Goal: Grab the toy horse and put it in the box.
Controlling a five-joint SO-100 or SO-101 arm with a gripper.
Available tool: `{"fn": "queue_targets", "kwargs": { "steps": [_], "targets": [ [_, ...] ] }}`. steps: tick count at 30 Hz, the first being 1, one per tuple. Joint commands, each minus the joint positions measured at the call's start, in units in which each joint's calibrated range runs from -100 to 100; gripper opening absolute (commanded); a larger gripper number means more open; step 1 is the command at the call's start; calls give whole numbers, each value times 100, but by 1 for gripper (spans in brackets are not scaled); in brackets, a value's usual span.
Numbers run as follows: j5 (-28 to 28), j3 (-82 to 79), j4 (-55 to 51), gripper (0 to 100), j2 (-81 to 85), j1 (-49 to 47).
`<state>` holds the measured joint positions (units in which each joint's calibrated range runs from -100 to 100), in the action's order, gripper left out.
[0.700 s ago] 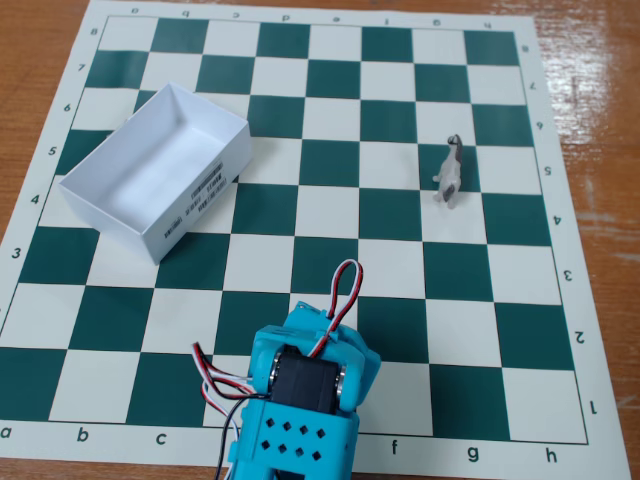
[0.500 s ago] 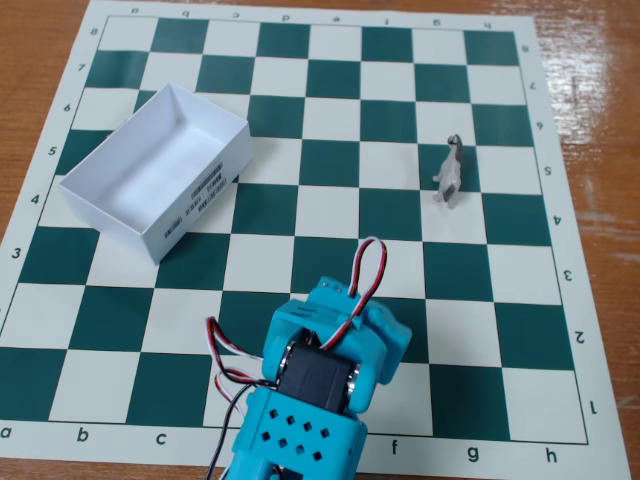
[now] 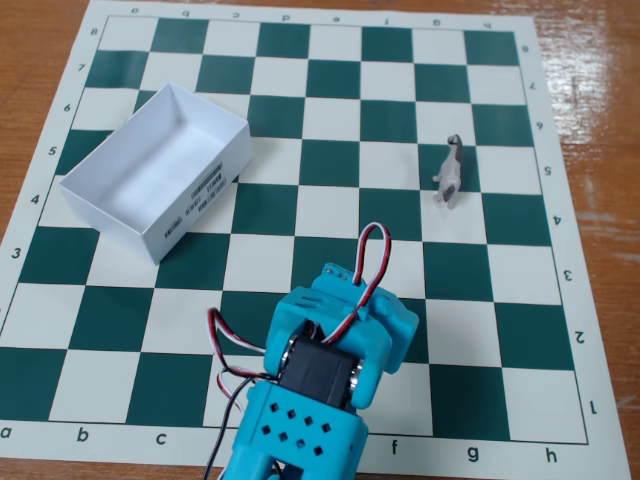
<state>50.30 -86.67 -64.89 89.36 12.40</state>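
While tilted rightward, arm (image 3: 320, 390) low.

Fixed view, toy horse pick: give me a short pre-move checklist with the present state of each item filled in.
1. Toy horse in plain sight on the chessboard, nothing covering it: ok.
2. Horse free of the arm, which is well short of it at the bottom of the view: ok.
3. Board between arm and horse free of obstacles: ok.
4. Box open on top, nothing inside, standing at the left side of the board: ok.
5. Gripper open and ready: cannot tell, its fingers are hidden under the arm's blue body.
6. Horse standing or lying on its side: cannot tell at this size.
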Motion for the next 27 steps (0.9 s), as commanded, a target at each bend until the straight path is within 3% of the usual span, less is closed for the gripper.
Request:
{"fn": "queue_targets", "kwargs": {
  "steps": [1,15,27],
  "targets": [
    [37,379,392,0,-290,75],
    [57,2618,2161,0,-3945,360],
    [62,5331,2294,1,-6529,353]
  ]
}}
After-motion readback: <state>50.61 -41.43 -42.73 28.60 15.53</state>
